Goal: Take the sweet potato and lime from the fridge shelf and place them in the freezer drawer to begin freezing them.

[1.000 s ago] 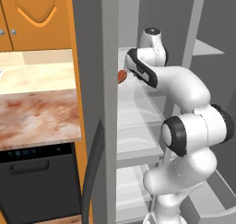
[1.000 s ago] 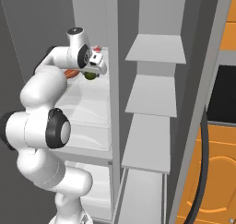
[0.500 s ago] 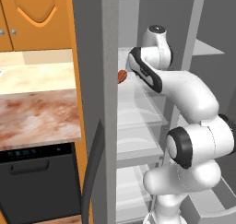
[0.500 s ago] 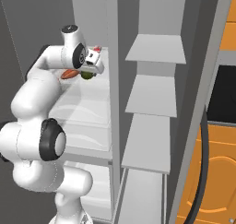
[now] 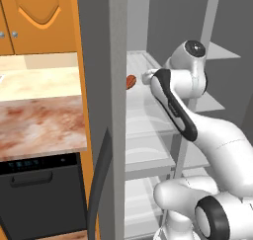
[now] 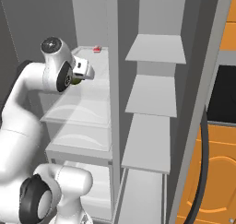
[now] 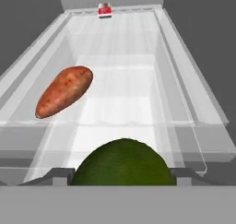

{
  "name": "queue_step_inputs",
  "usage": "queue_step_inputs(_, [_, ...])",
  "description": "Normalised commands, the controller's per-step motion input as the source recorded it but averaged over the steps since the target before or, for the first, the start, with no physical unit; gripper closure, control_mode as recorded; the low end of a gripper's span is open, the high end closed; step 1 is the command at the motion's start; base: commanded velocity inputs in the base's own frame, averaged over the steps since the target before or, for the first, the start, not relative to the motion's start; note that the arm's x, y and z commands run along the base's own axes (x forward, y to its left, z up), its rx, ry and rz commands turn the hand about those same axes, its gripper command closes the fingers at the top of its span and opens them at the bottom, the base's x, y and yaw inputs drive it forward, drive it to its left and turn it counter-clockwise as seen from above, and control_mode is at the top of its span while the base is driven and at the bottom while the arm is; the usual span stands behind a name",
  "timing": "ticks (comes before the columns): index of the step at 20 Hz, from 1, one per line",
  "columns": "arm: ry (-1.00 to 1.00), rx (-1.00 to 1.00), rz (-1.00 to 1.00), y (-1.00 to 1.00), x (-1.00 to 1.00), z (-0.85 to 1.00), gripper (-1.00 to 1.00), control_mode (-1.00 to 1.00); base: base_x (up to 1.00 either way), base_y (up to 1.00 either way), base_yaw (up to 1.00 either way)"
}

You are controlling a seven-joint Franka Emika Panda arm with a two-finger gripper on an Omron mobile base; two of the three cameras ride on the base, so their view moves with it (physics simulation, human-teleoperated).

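Gripper [image 7: 122,174] has the lime [image 7: 123,165] sitting right between its two dark finger tips at the bottom of the hand view, both tips tight against its sides, so it reads as clamped on the lime. In the right base view a sliver of green shows at the hand [image 6: 69,80], which is up at the level of the fridge shelf [image 7: 196,91]. Sweet potato [image 7: 63,91] lies on that clear glassy shelf, ahead of the gripper and off to its left in the hand view, well apart from the lime; its long axis runs diagonally, near end toward the gripper's left, far end angled in toward the shelf middle. In the left base view it peeks out as an orange lump [image 5: 131,81] just past the wrist. A small red-and-white item [image 7: 105,9] sits at the far back of the shelf, straight ahead. Judgement: lime pick looks done; next is carrying it out and down to the freezer drawer, sweet potato afterwards.
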Motion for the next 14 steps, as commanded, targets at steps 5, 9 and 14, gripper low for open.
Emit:
queue_step_inputs(5, [0.09, -0.02, 0.03, 0.03, -1.00, 0.07, 1.00, -1.00, 0.00, 0.00, 0.00])
queue_step_inputs(9, [0.33, -0.16, 0.09, 0.18, -1.00, -0.38, 1.00, -1.00, 0.00, 0.00, 0.00])
queue_step_inputs(14, [0.17, -0.12, 0.07, 0.03, -0.41, -0.27, 1.00, -1.00, 0.00, 0.00, 0.00])
